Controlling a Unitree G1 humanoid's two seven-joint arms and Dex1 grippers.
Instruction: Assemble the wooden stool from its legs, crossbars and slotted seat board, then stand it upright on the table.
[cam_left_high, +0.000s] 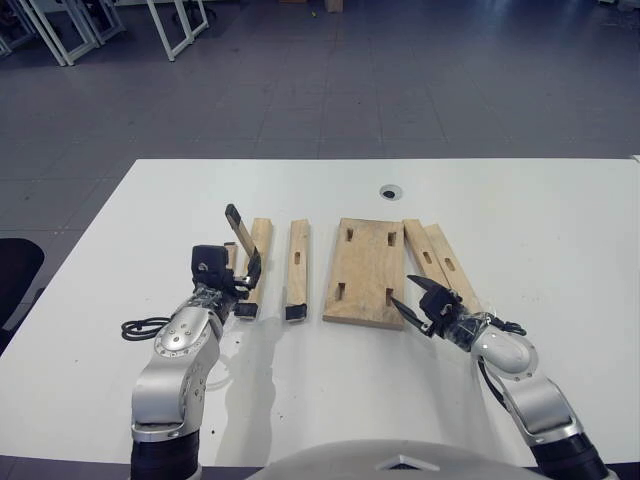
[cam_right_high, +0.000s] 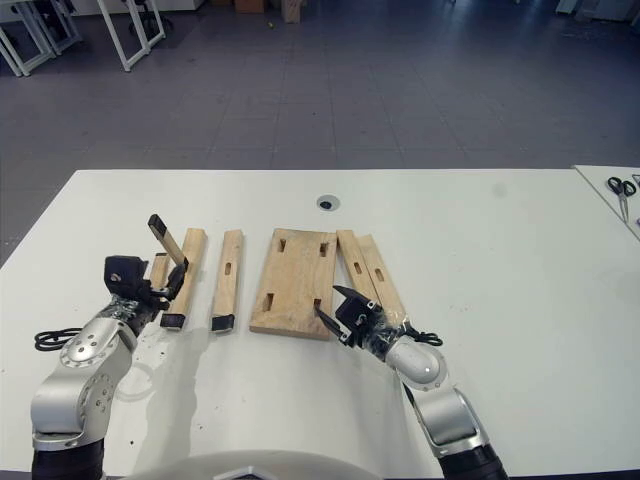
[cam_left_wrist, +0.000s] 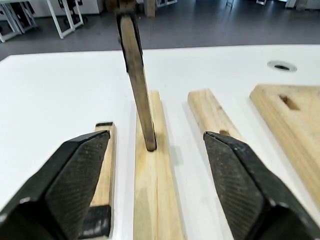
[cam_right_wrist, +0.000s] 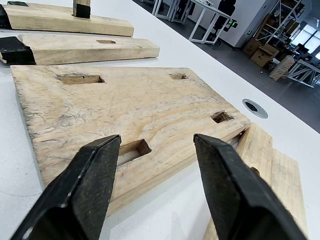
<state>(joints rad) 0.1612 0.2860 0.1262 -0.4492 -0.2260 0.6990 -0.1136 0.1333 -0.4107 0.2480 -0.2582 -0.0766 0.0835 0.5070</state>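
On the white desk (cam_left_high: 520, 200), the flat pale wooden seat board (cam_left_high: 362, 272) with four slots lies between the pairs of legs. The left hand (cam_left_wrist: 155, 142) is wide open and holds nothing. It stands around the thin dark crossbar (cam_left_high: 240, 232), which leans in the slot of a light wooden leg (cam_left_high: 262, 250). The right hand (cam_left_high: 418, 298) is also open and empty, at the board's near corner. I think it is best to grip the crossbar low and press it straight down.

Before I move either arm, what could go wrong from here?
The crossbar leans in the slot of its leg, unheld by the open left jaws; a bump could topple it or drag the leg. The open right jaws sit at the near corner of the seat board, close beside two legs; closing there might catch a leg or skew the board.
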